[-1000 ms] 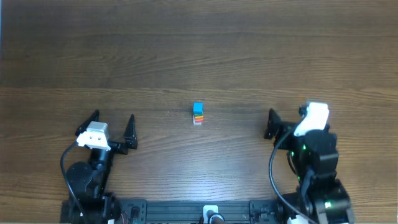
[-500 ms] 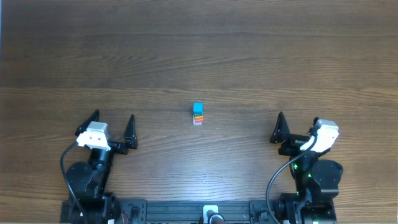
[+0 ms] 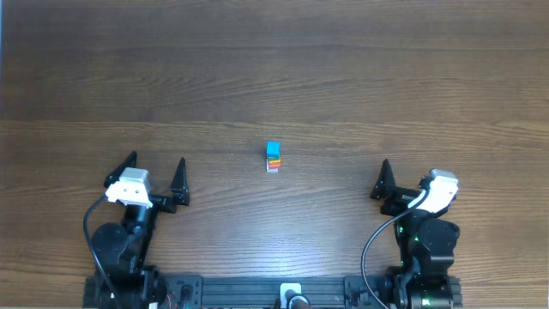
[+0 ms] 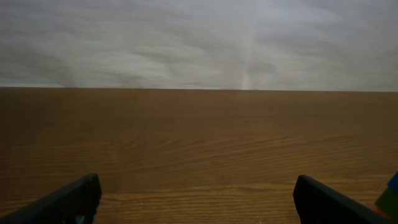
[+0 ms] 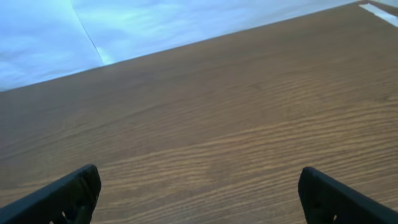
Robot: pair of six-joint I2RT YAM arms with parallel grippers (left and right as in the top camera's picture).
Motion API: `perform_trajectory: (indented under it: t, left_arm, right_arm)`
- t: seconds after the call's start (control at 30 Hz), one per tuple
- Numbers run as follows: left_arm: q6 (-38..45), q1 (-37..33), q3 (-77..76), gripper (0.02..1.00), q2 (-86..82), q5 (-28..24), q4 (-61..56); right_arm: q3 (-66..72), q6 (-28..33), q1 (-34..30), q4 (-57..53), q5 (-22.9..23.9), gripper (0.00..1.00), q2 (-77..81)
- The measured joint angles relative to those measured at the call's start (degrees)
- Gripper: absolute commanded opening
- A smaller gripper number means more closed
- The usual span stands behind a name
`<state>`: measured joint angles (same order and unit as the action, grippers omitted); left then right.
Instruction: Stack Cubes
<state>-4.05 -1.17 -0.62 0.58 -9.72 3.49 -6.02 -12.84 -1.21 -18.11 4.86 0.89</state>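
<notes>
The small stack of cubes (image 3: 273,158), blue one on top, stands in the middle of the worktop (image 3: 274,69), between the two arms and well apart from both. The left claw (image 3: 155,163) is spread wide and holds nothing. The right claw (image 5: 199,186) gapes just as wide, also empty.

The right arm's black two-finger gripper (image 3: 405,178) is farther back than a second ago. It sits lower in the top view and closer to its own base at the near edge of the dark wooden table (image 3: 274,77). Within the last half second it edges slightly toward the middle, and its white wrist housing (image 3: 442,184) shifts along with it.
</notes>
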Motion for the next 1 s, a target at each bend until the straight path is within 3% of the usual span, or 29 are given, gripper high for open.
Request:
perform_trajectory:
  t: [0.1, 0.47, 0.67, 1.0]
  left_arm:
    - [0.0, 0.0, 0.0, 1.0, 0.0, 0.0, 0.0]
    - [0.0, 0.0, 0.0, 1.0, 0.0, 0.0, 0.0]
    - [0.0, 0.0, 0.0, 1.0, 0.0, 0.0, 0.0]
    - [0.0, 0.0, 0.0, 1.0, 0.0, 0.0, 0.0]
  right_arm:
    - [0.2, 1.4, 0.0, 1.4, 0.1, 0.993, 0.0]
    - [2.9, 17.6, -0.2, 9.4, -6.1, 0.991, 0.0]
    - [5.0, 19.9, -2.6, 14.1, -9.4, 0.993, 0.0]
    - [5.2, 20.1, -7.8, 14.3, -10.4, 0.991, 0.0]
